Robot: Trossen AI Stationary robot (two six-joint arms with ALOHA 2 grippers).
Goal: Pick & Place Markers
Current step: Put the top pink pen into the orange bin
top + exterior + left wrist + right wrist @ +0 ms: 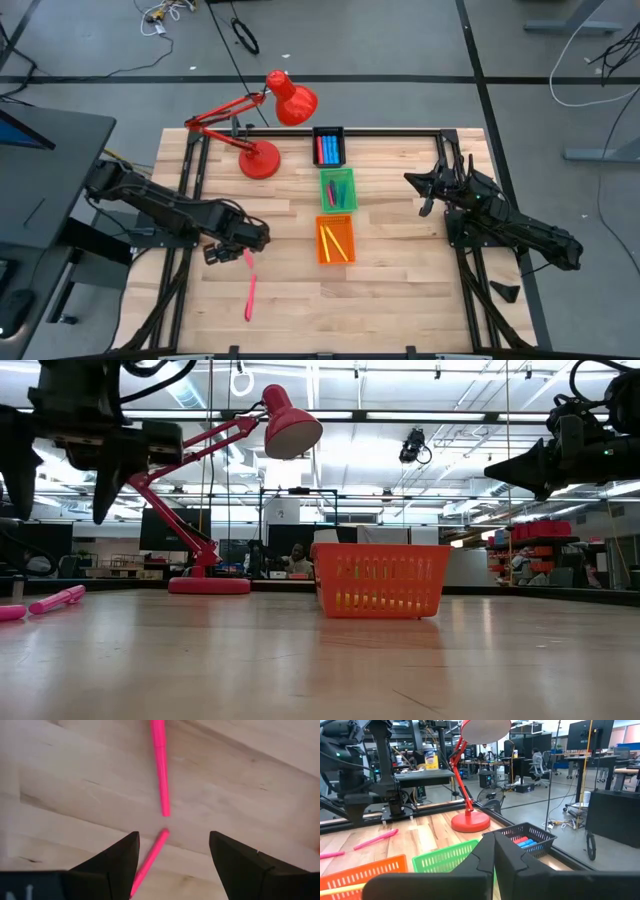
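Observation:
Two pink markers lie flat on the wooden table, nearly end to end: one (160, 765) ahead of my left gripper, the other (149, 864) below the gap between its fingers. In the high view they show as one marker (249, 298) and the other marker (248, 262). My left gripper (172, 837) hangs open above them, pointing down, touching nothing; it shows at the table's left (232, 250). My right gripper (425, 185) waits shut at the right, level and raised. More markers lie in the black tray (329, 146), green tray (337, 189) and orange tray (336, 240).
A red desk lamp (262, 158) stands on its round base at the far left-centre, its head (292, 98) reaching past the far edge. The three trays stand in a row down the table's middle. Bare wood (400, 300) lies near the front edge.

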